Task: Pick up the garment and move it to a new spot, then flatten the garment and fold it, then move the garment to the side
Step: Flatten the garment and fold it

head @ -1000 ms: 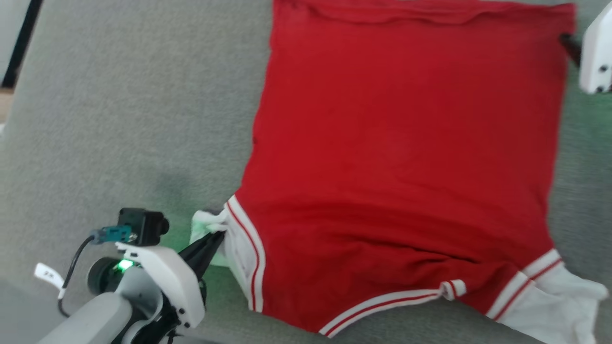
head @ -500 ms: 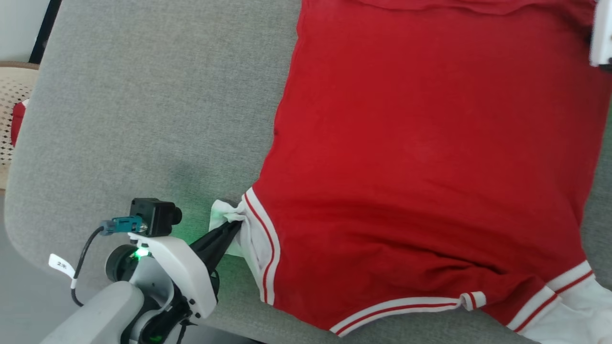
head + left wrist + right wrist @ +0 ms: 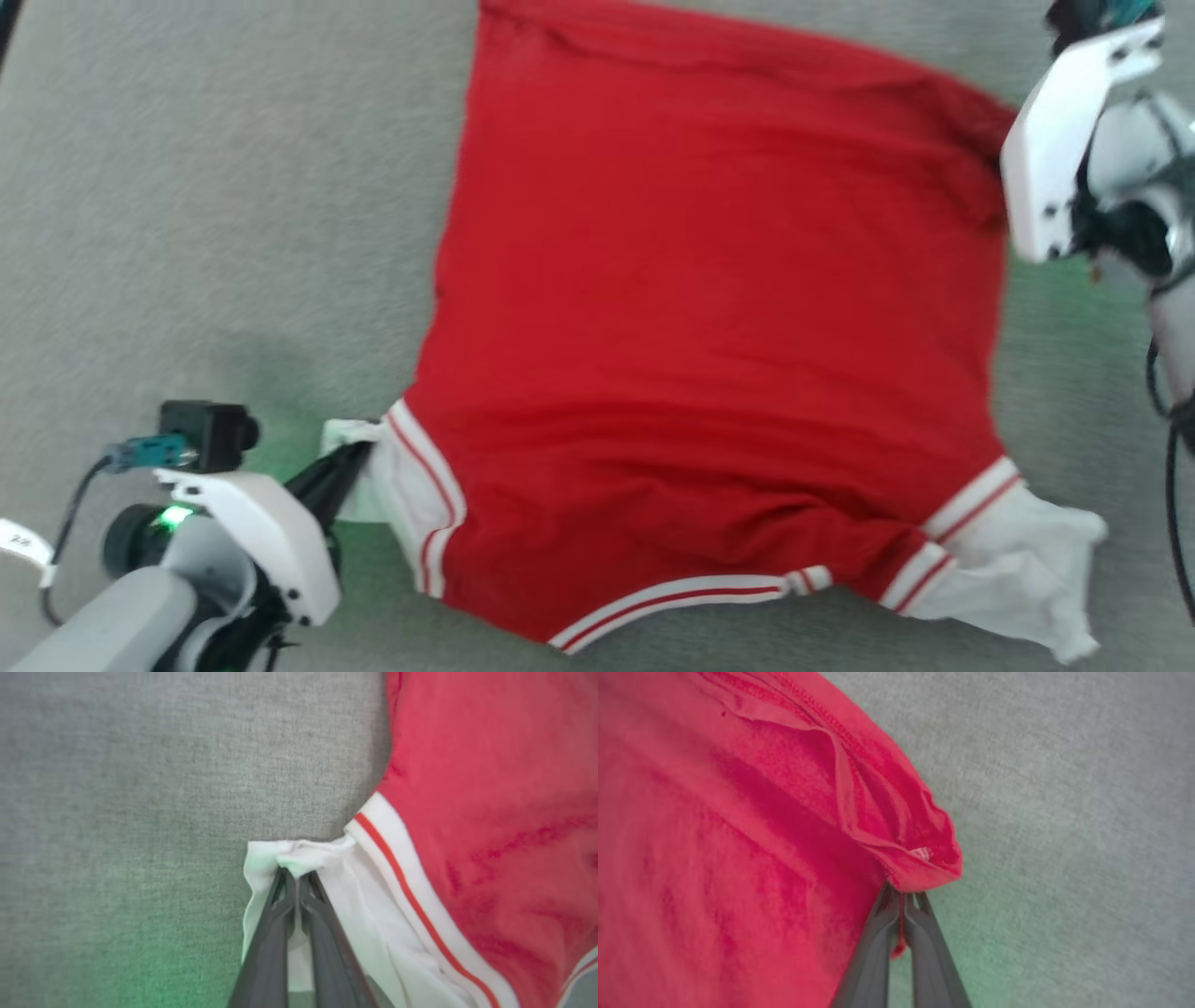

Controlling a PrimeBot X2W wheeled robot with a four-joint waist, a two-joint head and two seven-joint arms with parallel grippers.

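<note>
Two garment (image 3: pixel 709 327) corners between the tips of blurry fingers (image 3: pixel 264 961)

Jersey (image 3: pixel 709 327): plain red; trim (image 3: pixel 425 495) white w/ thin red stripe; inside cloth red. Surface (image 3: pixel 215 215) under it: grey, fine woven texture, faint green tint near both arms. Left gripper (image 3: pixel 295 879) & right gripper (image 3: pixel 903 896): both dark grey. Casings (image 3: pixel 1055 159) white; small green light (image 3: pixel 173 516) on left one.

Grey woven cloth surface (image 3: pixel 205 205) (green-tinted patches low in both wrist views)
</note>
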